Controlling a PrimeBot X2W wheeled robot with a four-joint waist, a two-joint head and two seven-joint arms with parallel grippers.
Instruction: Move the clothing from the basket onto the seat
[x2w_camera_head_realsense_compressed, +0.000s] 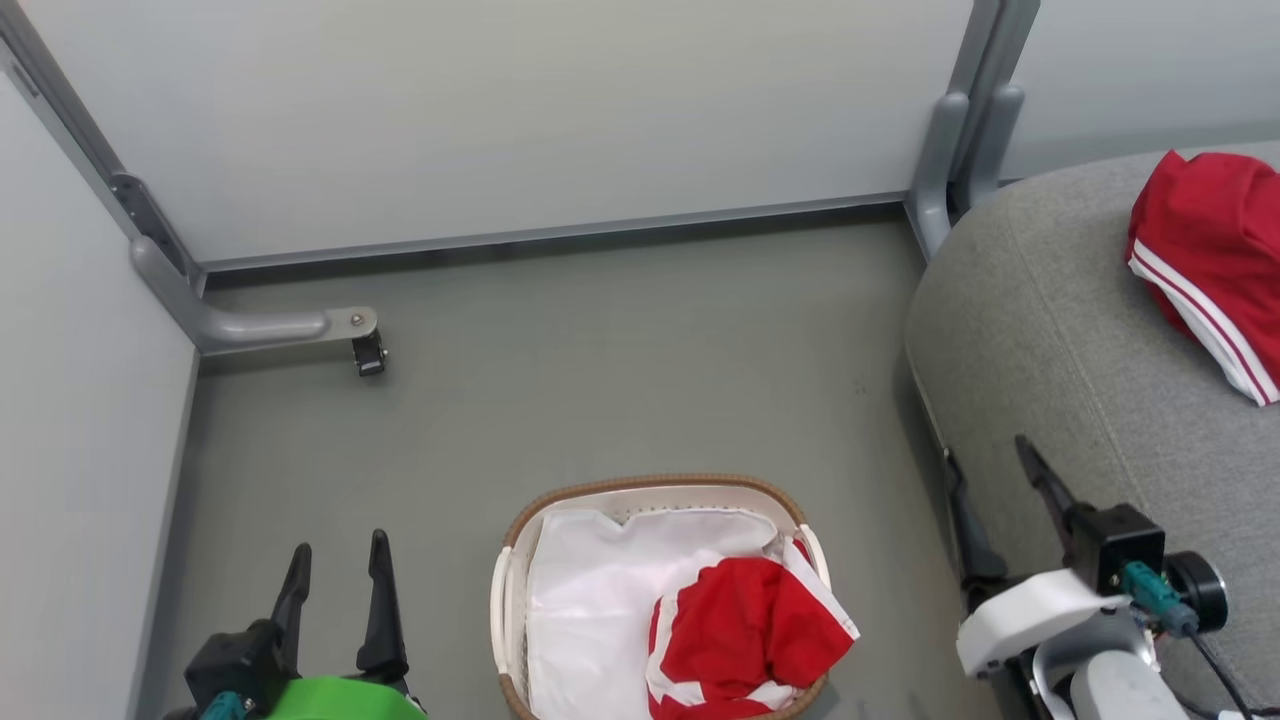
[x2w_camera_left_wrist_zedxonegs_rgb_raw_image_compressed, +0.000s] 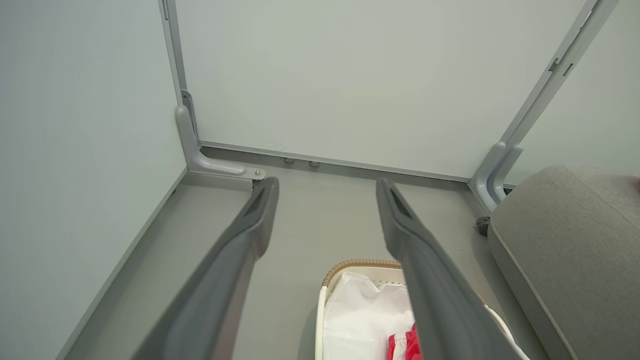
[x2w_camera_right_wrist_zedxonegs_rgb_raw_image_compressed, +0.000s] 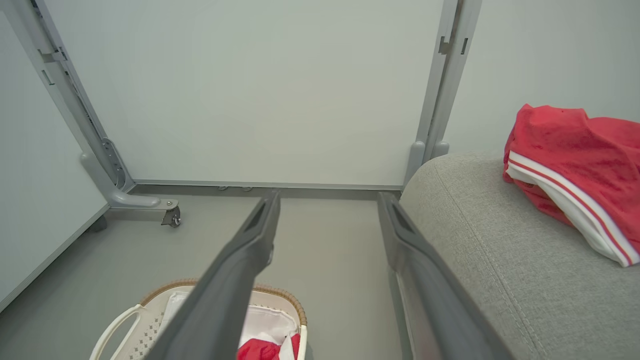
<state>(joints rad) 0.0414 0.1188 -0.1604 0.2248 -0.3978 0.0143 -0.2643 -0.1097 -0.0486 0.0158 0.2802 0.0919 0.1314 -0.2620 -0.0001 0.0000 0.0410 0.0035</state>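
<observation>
Left end effector (x2w_camera_head_realsense_compressed: 340, 545) and right end effector (x2w_camera_head_realsense_compressed: 986, 452) hang empty, fingers apart. The red white-trimmed garment (x2w_camera_head_realsense_compressed: 740, 630) bunches at the oval white perforated basket (x2w_camera_head_realsense_compressed: 650, 482)'s near right rim. Best pinch a raised fold, clear of the white liner sheet (x2w_camera_head_realsense_compressed: 590, 600), then carry it to the grey fabric seat (x2w_camera_head_realsense_compressed: 1050, 350).

Test booth staged as a home corner, pale panels (x2w_camera_head_realsense_compressed: 500, 120) on grey metal frames (x2w_camera_head_realsense_compressed: 965, 130), caster (x2w_camera_head_realsense_compressed: 368, 353) under one foot, bare grey floor (x2w_camera_head_realsense_compressed: 620, 360), upholstered seat (x2w_camera_head_realsense_compressed: 1050, 330), laundry basket (x2w_camera_head_realsense_compressed: 650, 483)
</observation>
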